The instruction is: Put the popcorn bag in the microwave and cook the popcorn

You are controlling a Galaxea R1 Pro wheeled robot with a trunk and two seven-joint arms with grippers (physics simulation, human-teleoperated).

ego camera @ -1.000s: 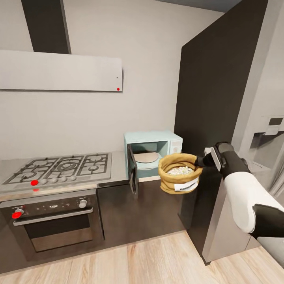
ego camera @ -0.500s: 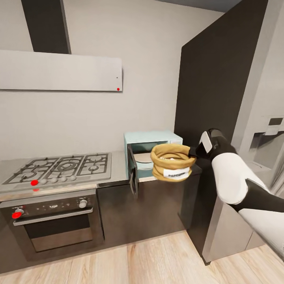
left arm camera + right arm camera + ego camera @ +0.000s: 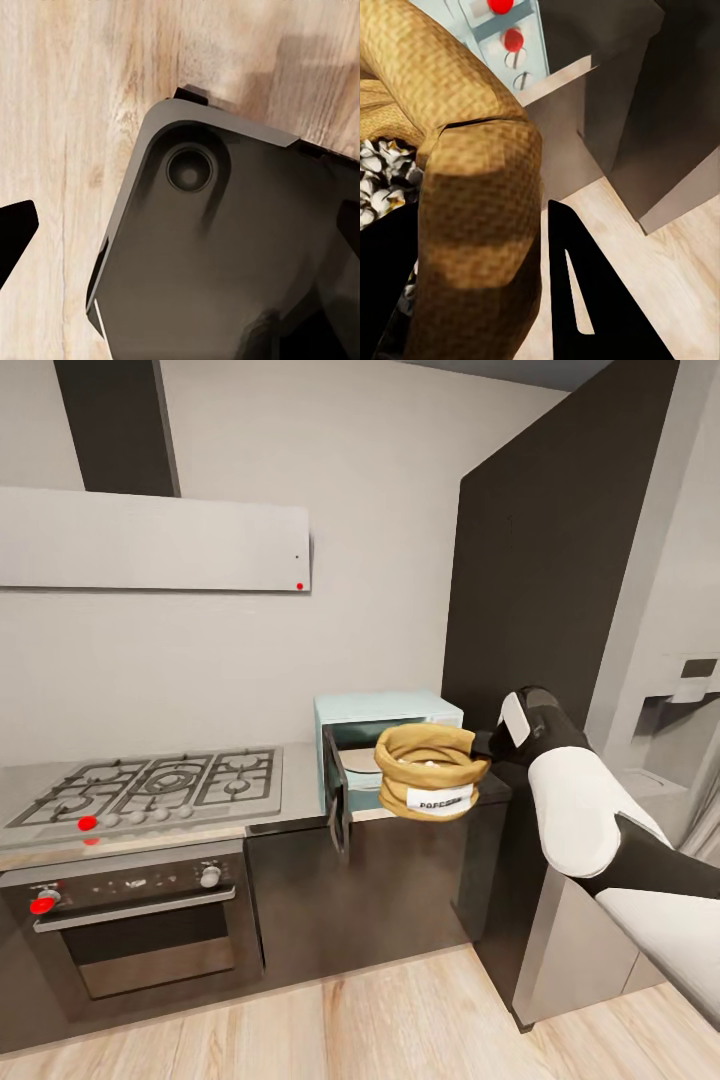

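Observation:
My right gripper (image 3: pixel 484 746) is shut on the rolled rim of the tan popcorn bag (image 3: pixel 426 772). It holds the bag upright in the air, just in front of the open cavity of the pale blue microwave (image 3: pixel 388 709). The bag's white POPCORN label faces me. The microwave door (image 3: pixel 335 788) hangs open to the left. In the right wrist view the bag rim (image 3: pixel 480 172) sits between the dark fingers (image 3: pixel 581 292), with pale popcorn (image 3: pixel 381 178) inside and the microwave's red knobs (image 3: pixel 508 37) beyond. My left gripper (image 3: pixel 180 232) is open over the robot's dark base.
The microwave stands on the grey countertop (image 3: pixel 296 785), beside a gas hob (image 3: pixel 150 782) with an oven (image 3: pixel 140 925) below it. A tall dark cabinet (image 3: pixel 540 580) rises right of the microwave, close to my right arm. Wooden floor (image 3: pixel 400 1020) lies in front.
My right arm has carried the bag up and to the left, from below and to the right of the microwave to right in front of its opening.

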